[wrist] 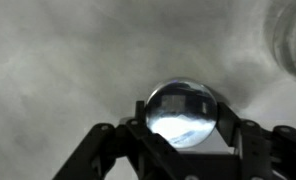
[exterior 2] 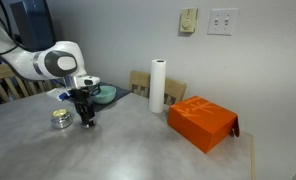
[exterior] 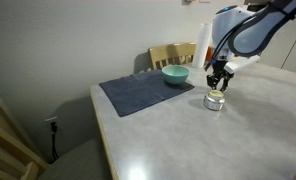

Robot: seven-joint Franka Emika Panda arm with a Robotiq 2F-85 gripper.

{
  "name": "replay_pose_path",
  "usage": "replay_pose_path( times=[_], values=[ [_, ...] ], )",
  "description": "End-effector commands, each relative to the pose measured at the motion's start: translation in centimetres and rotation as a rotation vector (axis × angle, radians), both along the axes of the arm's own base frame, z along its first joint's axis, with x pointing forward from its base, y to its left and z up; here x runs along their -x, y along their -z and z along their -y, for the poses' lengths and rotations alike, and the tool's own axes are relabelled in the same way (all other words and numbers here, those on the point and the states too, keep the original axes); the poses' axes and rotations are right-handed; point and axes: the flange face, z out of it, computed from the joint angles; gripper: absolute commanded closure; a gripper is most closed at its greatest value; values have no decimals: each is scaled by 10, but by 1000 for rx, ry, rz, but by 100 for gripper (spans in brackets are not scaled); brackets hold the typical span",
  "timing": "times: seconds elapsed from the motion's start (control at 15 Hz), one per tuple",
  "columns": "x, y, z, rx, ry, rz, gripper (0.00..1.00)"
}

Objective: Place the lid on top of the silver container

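Gripping the lid (wrist: 183, 112) between its fingers, your pincer (exterior 2: 87, 121) hangs low over the bench (exterior 2: 138, 152), just beside the silver container (exterior 2: 61, 118).

Open table in front, clutter behind.
We see bare tabletop (exterior 2: 138, 150) between the silver container (exterior 2: 61, 119) and the orange box (exterior 2: 201, 122); the teal bowl (exterior 2: 106, 94) and paper roll (exterior 2: 158, 85) stand further back.

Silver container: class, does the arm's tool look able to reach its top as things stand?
Probably yes. The tool, gripping the lid, sits close beside the silver container, and nothing stands between them on the table; the orange box stands far off.
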Motion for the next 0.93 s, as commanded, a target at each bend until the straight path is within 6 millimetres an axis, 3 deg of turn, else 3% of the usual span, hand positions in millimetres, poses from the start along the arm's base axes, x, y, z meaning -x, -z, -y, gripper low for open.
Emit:
replay_pose_path(
  times=[0.0,0.47,0.87],
  values=[
    [15,-26,-18,93,-3,54,56],
    [33,-72,-61,149,-21,69,56],
    [60,-92,-118,130,-87,-27,56]
  ],
)
